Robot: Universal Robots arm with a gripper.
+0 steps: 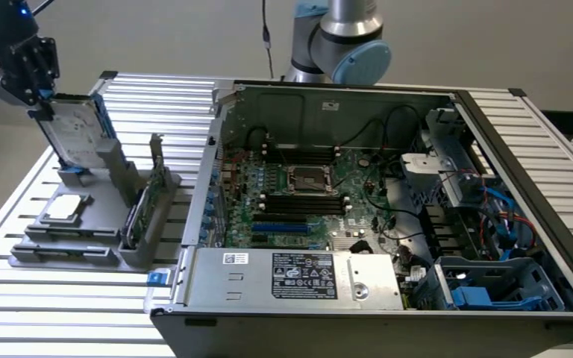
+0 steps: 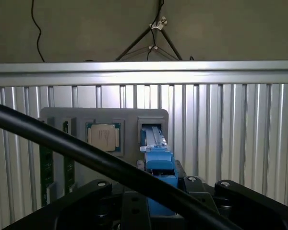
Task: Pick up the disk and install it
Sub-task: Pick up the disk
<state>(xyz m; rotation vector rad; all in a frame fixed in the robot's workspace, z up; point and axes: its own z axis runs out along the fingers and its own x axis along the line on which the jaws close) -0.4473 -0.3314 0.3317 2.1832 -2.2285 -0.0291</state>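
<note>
The disk (image 1: 71, 133) stands upright on its short end at the back corner of a grey holder (image 1: 68, 253), on the exterior view's left, label side facing the camera and blue rails along its long edges. The claw (image 1: 45, 110) is closed partway onto the disk's upper end, one finger on each side. In the wrist view the disk (image 2: 158, 165) appears edge-on as a blue strip running down to the holder (image 2: 62, 117). Whether its lower end is seated in the slot or just clear of it cannot be told.

The holder has further pockets. A square chip (image 1: 65, 208) lies flat in a shallow recess beside the disk, and a thin card (image 1: 143, 212) stands on edge in a slot nearer the computer case (image 1: 336, 108).

The case lies open on the ribbed metal counter (image 1: 68, 313). Inside are a green circuit board (image 1: 297, 186), a silver power unit (image 1: 297, 277) with a printed label along the near wall, and a grey cage (image 1: 495, 262) with blue plastic parts in the corner on the exterior view's right.
</note>
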